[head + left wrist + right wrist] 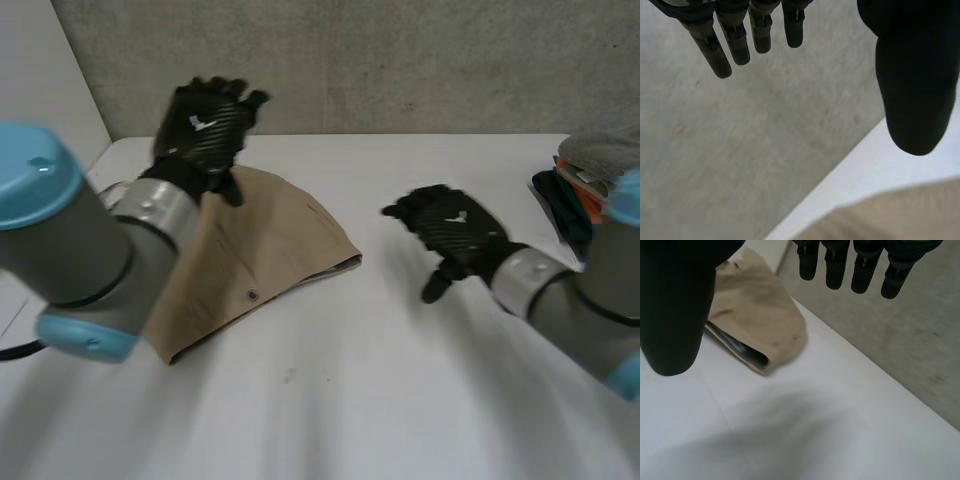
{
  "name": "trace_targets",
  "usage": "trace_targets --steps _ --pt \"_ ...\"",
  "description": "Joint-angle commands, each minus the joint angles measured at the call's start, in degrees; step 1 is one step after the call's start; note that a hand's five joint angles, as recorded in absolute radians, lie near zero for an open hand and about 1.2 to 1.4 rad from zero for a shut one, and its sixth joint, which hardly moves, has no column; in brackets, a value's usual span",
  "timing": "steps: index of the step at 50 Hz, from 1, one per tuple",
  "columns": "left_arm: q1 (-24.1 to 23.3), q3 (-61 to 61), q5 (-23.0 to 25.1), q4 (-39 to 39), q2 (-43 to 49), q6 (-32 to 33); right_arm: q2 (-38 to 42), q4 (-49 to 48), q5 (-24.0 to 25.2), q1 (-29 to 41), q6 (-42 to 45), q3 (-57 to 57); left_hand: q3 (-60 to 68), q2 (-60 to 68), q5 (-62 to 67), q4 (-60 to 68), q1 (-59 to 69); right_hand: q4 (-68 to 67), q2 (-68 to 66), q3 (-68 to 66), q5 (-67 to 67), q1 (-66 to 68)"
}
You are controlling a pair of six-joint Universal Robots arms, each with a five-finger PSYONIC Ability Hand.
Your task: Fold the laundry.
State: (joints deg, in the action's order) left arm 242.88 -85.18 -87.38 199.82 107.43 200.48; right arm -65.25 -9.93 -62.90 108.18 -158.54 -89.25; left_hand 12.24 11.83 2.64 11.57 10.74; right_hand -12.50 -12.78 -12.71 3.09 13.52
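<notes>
A tan folded garment (255, 250) lies on the white table (380, 380) at the left, its waistband end turned toward the middle. My left hand (205, 125) is raised above the garment's far edge, open, nothing in it; its straight fingers (735, 37) point toward the grey wall, apart from the thumb. My right hand (455, 235) hovers open over bare table to the right of the garment. Its fingers (865, 265) and thumb (675, 305) are spread, with the garment (757, 315) lying beyond the thumb.
A stack of folded clothes (590, 180), grey, orange and dark, sits at the table's far right edge. A grey wall (400, 60) runs behind the table. Bare tabletop stretches across the front and middle.
</notes>
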Motion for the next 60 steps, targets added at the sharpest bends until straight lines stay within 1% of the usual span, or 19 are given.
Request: trace_targets --steps 1,8,15,16,21,29,36,42,46,47,48,50,54,55,58,59,60 --pt "4.35 -9.47 0.28 0.22 -6.87 -2.10 16.54 -0.79 -0.56 6.34 -5.19 17.08 -2.24 -1.83 -2.64 -1.57 -0.74 -13.55 -13.27 -13.34 12.96 12.53" --pt "4.53 -13.34 0.46 0.57 -10.48 -5.01 27.70 -1.58 -3.27 8.97 -5.63 29.38 -2.24 -1.83 -2.64 -1.57 -0.74 -23.13 -22.85 -22.92 22.54 22.11" --pt "4.97 -15.46 0.46 0.66 -11.63 -6.59 32.90 -2.19 -5.56 10.11 -5.63 35.89 -2.24 -1.83 -2.64 -1.57 -0.74 -27.69 -27.41 -27.48 27.10 26.67" --pt "4.97 -15.54 0.46 0.66 -11.63 -6.59 34.21 -2.28 -6.52 10.38 -5.63 37.47 -2.24 -1.83 -2.64 -1.57 -0.74 -28.36 -28.08 -28.15 27.77 27.34" --pt "5.32 -15.90 0.46 0.66 -11.63 -6.68 36.07 -2.28 -8.03 10.64 -5.46 41.08 -2.24 -1.83 -2.64 -1.57 -0.74 -31.73 -31.44 -31.52 31.14 30.70" --pt "5.32 -15.90 0.46 0.66 -11.63 -6.68 38.26 -0.79 -8.38 11.70 -5.46 45.65 -2.24 -1.83 -2.64 -1.57 -0.74 -36.10 -35.82 -35.89 35.51 35.08" --pt "5.23 -16.16 0.46 0.57 -11.71 -6.68 40.81 5.45 -10.14 12.75 -4.84 50.57 -2.24 -1.83 -2.64 -1.57 -0.74 -35.60 -35.32 -35.39 35.01 34.58" --pt "5.32 -17.13 0.64 0.75 -11.71 -6.68 41.69 6.16 -12.33 13.11 -3.71 52.69 -2.24 -1.83 -2.64 -1.57 -0.74 -34.08 -33.80 -33.87 33.49 33.06" --pt "5.32 -17.39 0.64 0.75 -11.63 -6.68 42.83 6.86 -13.39 13.28 -1.25 54.44 -2.24 -1.83 -2.64 -1.57 -0.74 -41.96 -41.68 -41.75 41.37 40.94" --pt "5.32 -17.39 0.64 0.75 -11.63 -6.68 43.18 7.21 -13.74 13.37 -0.54 55.06 -2.24 -1.83 -2.64 -1.57 -0.74 -54.15 -53.87 -53.94 53.56 53.13" --pt "5.32 -17.39 0.64 0.75 -11.63 -6.68 43.27 7.47 -14.00 13.46 -0.28 55.32 -2.24 -1.83 -2.64 -1.57 -0.74 -67.37 -67.09 -67.16 66.78 66.34" --pt "5.32 -17.39 0.64 0.75 -11.54 -6.68 43.28 7.65 -14.53 13.63 -0.19 55.41 -2.24 -1.83 -2.64 -1.57 -0.74 -67.50 -67.22 -67.29 66.91 66.48" --pt "5.41 -17.30 0.55 0.84 -11.62 -6.68 39.86 8.09 -16.11 13.63 -0.10 52.26 -2.24 -1.83 -2.64 -1.57 -0.74 -67.50 -67.22 -67.29 66.91 66.48" --pt "5.41 -17.30 0.55 0.84 -11.63 -6.68 35.93 8.00 -15.59 13.46 -0.62 48.33 -2.24 -1.83 -2.64 -1.57 -0.74 -67.50 -67.22 -67.29 66.91 66.48" --pt "5.49 -16.86 0.46 0.84 -11.80 -6.68 29.32 7.47 -15.15 12.85 -0.45 41.46 -2.24 -1.83 -2.64 -1.57 -0.74 -67.50 -67.22 -67.29 66.91 66.48" --pt "5.76 -16.69 0.55 0.84 -11.98 -6.68 24.95 7.30 -14.97 12.15 0.25 37.09 -2.24 -1.83 -2.64 -1.57 -0.74 -67.50 -67.22 -67.29 66.91 66.48" --pt "5.93 -16.60 0.55 0.84 -12.15 -6.68 22.82 7.04 -14.71 11.44 0.51 34.70 -2.24 -1.83 -2.64 -1.57 -0.74 -67.50 -67.22 -67.29 66.91 66.48"
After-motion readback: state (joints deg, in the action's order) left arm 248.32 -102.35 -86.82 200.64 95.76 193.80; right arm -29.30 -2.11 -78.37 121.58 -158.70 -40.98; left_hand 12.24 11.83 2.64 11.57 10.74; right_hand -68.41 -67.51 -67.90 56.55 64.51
